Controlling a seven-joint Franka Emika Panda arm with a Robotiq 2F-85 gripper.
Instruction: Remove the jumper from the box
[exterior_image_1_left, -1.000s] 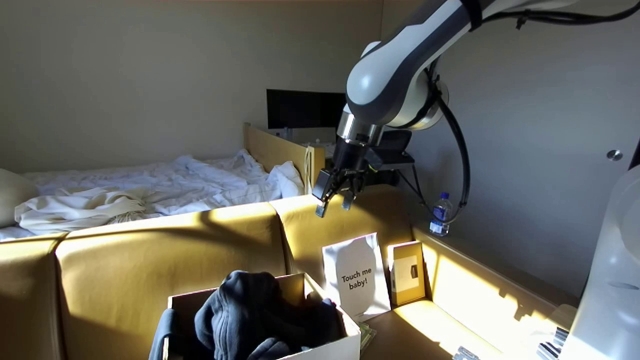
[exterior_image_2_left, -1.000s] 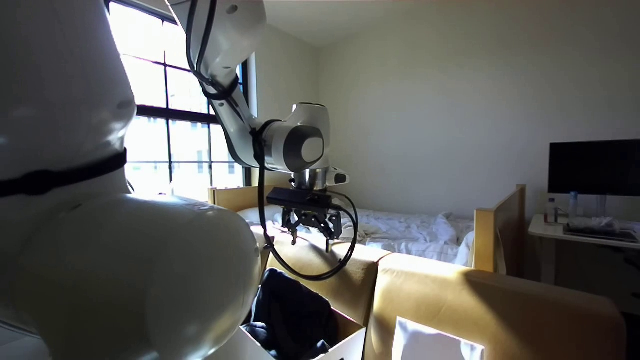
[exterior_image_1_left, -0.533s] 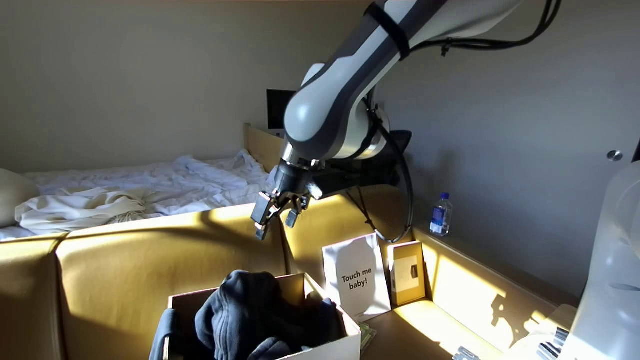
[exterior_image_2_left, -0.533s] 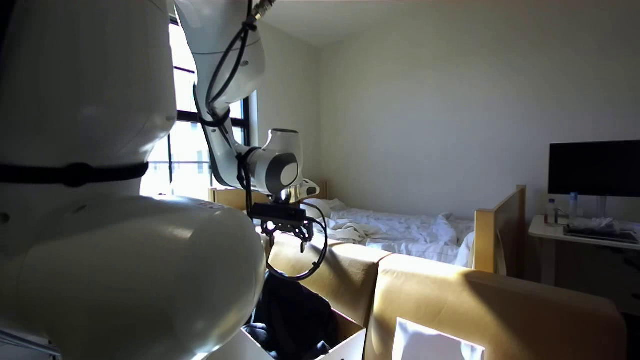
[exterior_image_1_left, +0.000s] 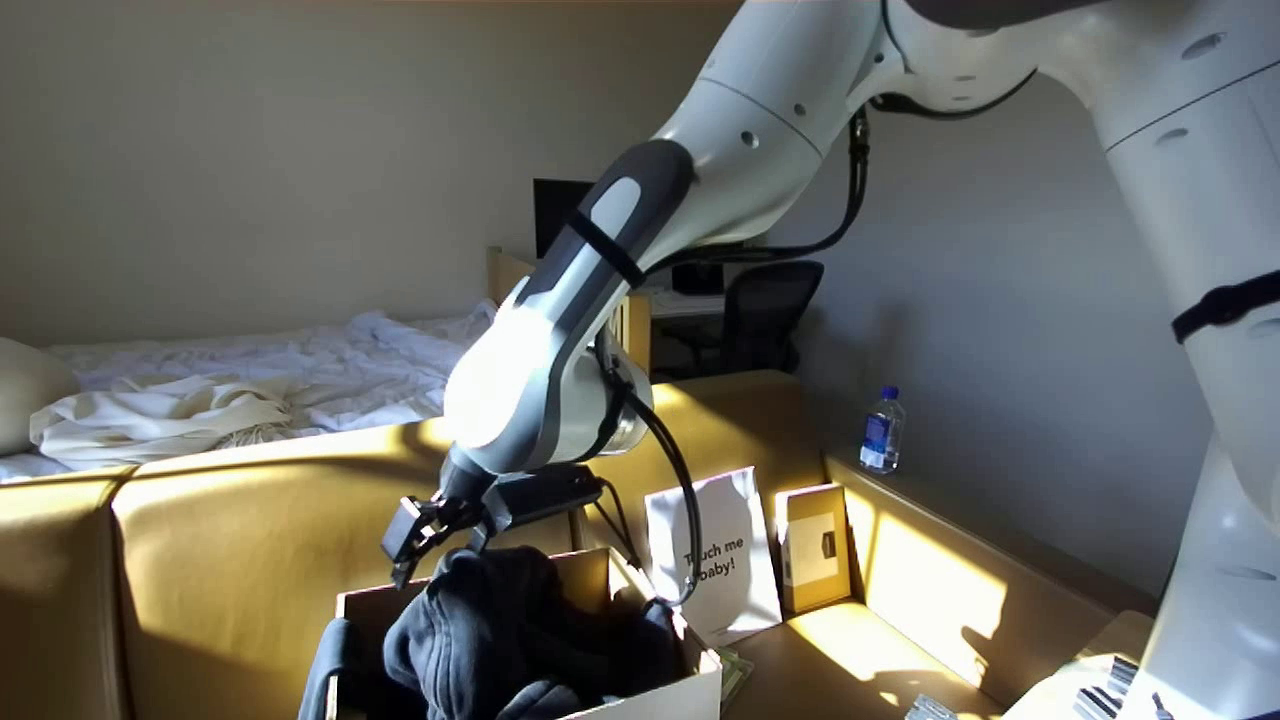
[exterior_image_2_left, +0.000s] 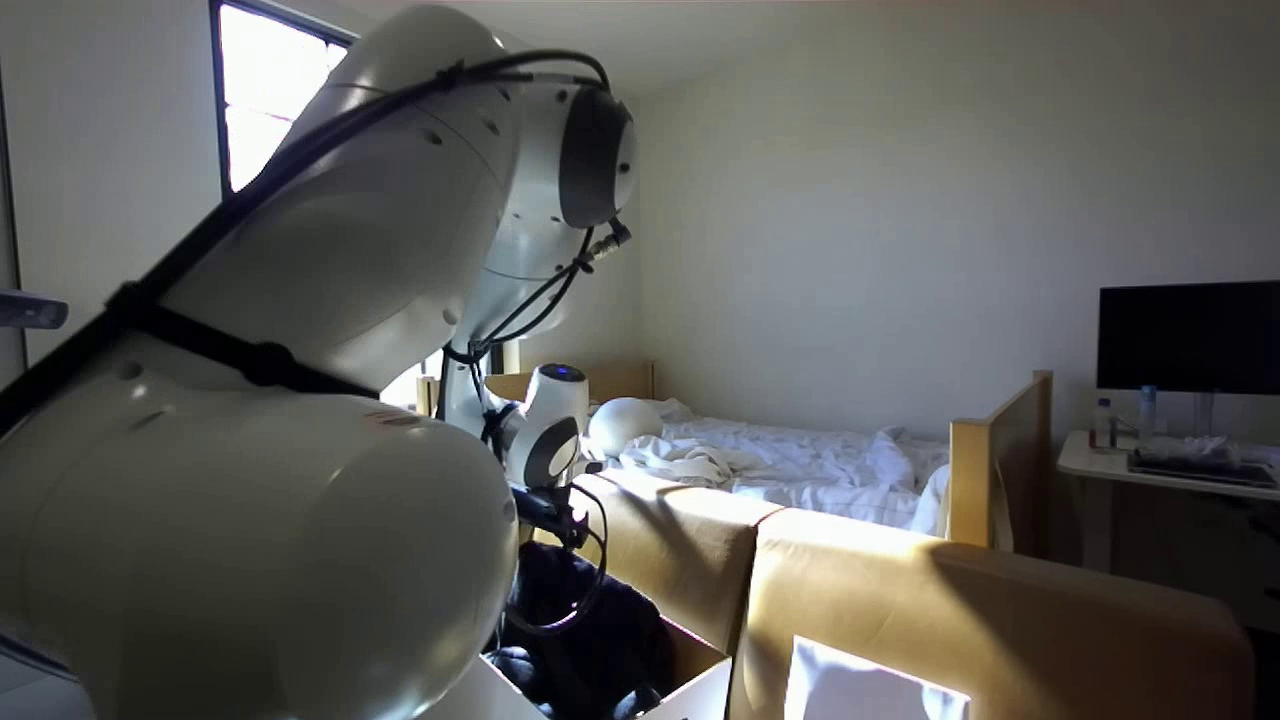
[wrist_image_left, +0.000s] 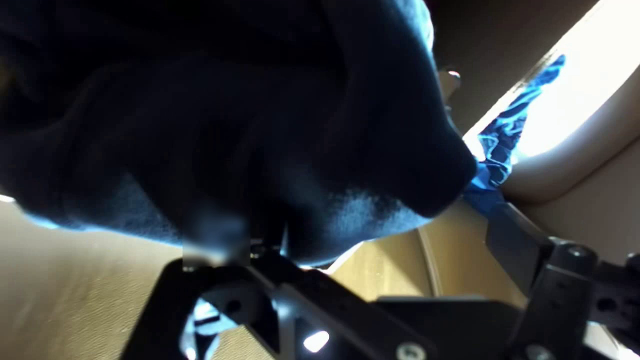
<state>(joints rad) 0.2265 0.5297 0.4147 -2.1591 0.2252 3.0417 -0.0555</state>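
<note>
Calling, most likely, for a firm pinch on the dark navy, soft-fabric jumper (exterior_image_1_left: 470, 640), bunched inside the open-topped white cardboard box (exterior_image_1_left: 690, 692) and heaped above the rim. Holding nothing in the black two-fingered end effector (exterior_image_1_left: 440, 560), spread wide just beside the raised fold; hard to tell whether touching. Best to straddle that fold before closing, gather a thick bunch rather than a thin edge, then lift straight up slowly to avoid snagging the rim or dragging the box along. Mind the dark blue cloth (exterior_image_1_left: 338, 640) draped over one box wall, possibly a sleeve, possibly something separate.
</note>
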